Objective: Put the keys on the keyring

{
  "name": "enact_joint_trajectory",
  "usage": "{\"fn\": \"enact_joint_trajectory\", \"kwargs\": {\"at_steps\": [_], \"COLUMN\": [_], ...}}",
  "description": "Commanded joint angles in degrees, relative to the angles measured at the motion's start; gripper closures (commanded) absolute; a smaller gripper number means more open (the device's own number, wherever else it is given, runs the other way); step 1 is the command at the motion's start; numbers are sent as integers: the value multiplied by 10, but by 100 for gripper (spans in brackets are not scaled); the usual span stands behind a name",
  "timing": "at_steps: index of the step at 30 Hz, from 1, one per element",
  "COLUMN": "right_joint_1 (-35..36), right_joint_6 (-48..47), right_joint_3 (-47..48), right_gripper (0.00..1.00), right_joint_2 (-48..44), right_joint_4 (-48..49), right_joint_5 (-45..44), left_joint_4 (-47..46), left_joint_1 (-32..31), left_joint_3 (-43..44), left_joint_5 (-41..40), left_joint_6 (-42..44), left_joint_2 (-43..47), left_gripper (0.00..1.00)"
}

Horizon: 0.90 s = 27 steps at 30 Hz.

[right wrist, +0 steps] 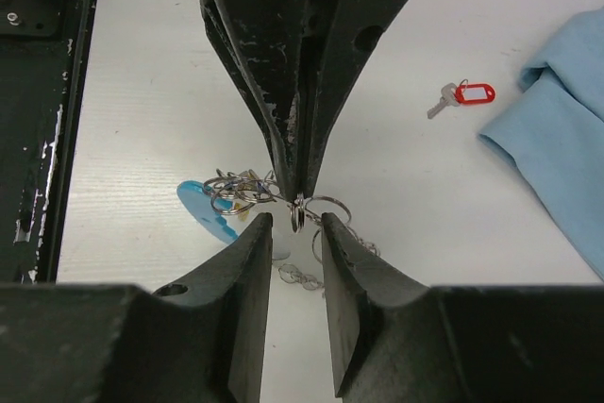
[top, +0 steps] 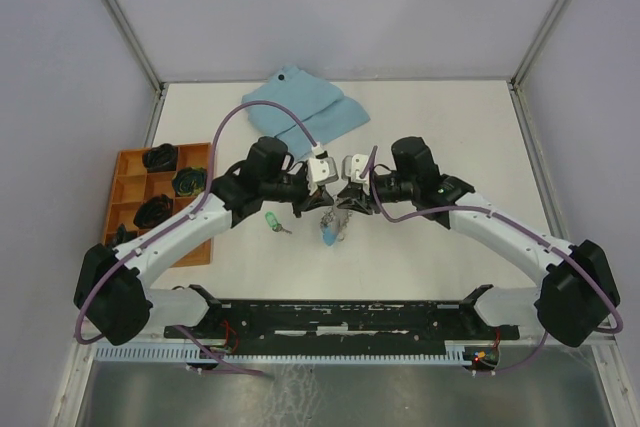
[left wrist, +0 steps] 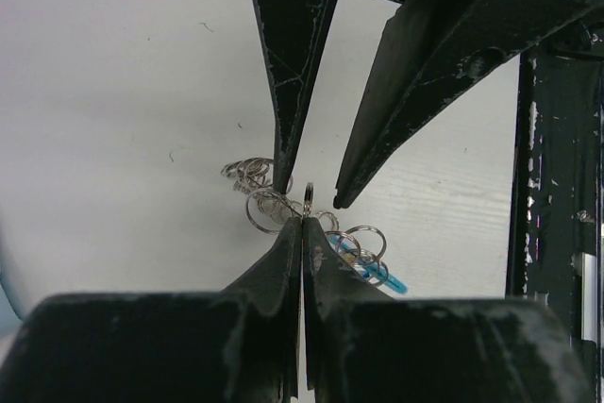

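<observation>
Left pincer [left wrist: 303, 224] tight on keyring [left wrist: 266, 206]

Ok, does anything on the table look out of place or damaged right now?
Nothing looks spilled or broken. The red key lies loose near the blue cloth, and the green key lies apart from the keyring. Neither is threaded on.
</observation>
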<state>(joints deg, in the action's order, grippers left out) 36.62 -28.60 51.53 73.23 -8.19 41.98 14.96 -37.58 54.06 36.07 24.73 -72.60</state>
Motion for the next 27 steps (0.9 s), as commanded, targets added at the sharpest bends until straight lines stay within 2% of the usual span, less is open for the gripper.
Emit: {"fn": "enact_joint_trajectory", "kwargs": {"at_steps": [1, 5, 12, 15, 20, 27], "right_joint_1": [-1, 0, -1, 0, -1, -3], "right_joint_6": [0, 1, 1, 13, 57, 116], "right_joint_3": [18, 19, 16, 0, -49, -100], "right_gripper": [66, 72, 99, 99, 99, 99], "right_joint_2": [2, 5, 6, -5, -23, -33], "right_joint_4": [39, 41, 29, 53, 147, 263], "right_joint_5": [31, 32, 29, 21, 9, 3], "left_joint_4": [0, 3, -15, -50, -211, -435], "left_joint_1": [-7, -9, -10, -4, 53, 108], "left_joint_3": [30, 32, 22, -2, -85, -182], "left_joint_5": [7, 12, 13, 12, 86, 187], "left_joint_6": [24, 25, 16, 9, -56, -166], "left_joint_2": [-3, -5, 1, 11, 40, 28], "left_gripper": [97, 97, 97, 87, 71, 68]}}
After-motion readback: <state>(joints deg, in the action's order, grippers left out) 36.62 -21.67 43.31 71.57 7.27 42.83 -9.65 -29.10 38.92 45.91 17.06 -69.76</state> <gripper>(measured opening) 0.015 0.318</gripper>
